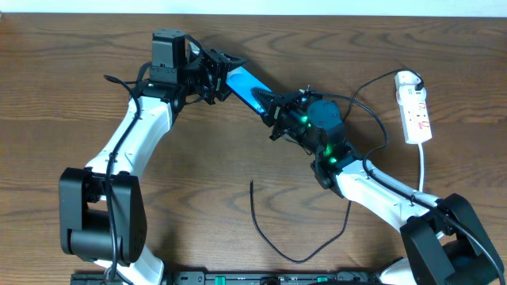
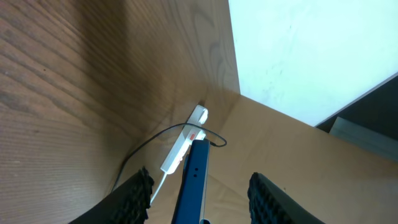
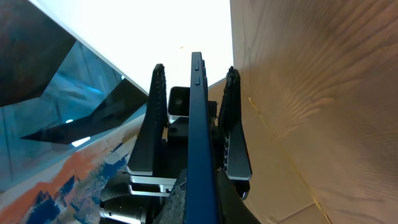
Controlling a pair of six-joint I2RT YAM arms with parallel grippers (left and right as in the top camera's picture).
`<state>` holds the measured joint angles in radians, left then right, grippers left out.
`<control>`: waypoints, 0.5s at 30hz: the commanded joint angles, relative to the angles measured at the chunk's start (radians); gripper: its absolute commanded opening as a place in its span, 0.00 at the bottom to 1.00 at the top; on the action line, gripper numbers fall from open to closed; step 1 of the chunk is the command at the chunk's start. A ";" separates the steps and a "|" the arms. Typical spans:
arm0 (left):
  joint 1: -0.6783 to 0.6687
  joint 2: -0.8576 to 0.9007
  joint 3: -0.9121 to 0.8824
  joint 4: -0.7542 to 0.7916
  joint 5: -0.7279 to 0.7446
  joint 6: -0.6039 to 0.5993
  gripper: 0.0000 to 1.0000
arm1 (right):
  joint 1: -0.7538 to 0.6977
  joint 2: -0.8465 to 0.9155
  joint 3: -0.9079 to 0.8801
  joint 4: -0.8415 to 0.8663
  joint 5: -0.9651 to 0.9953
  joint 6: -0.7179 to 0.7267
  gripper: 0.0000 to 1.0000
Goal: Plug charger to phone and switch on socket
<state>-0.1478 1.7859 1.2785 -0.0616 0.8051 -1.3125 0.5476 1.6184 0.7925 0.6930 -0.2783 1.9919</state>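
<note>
Between the left gripper's [image 2: 199,186] parted fingers [image 2: 138,198], the phone [image 2: 194,174], edge-on

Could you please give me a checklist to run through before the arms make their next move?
1. Phone secured: ok, the right gripper appears shut on one end of it.
2. Left gripper clear of the phone: ok, it is open, with a gap on either side.
3. Charger tip reachable: ok, it lies free on the table with nothing over it.
4. Charger plugged into phone: not ok, they are well apart.
5. Socket switched on: cannot tell, the switch is too small to read.
</note>
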 commanded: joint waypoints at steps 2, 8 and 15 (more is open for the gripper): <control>-0.001 -0.026 0.000 0.003 -0.006 0.002 0.48 | 0.004 -0.004 0.019 0.013 -0.009 0.012 0.01; -0.001 -0.026 0.000 0.003 -0.005 0.002 0.31 | 0.004 -0.004 0.019 0.013 -0.012 0.012 0.02; -0.001 -0.026 0.000 0.003 -0.006 0.002 0.22 | 0.004 -0.004 0.019 0.012 -0.012 0.012 0.02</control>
<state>-0.1478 1.7859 1.2785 -0.0624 0.8047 -1.3125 0.5476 1.6184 0.7925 0.6937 -0.2836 1.9923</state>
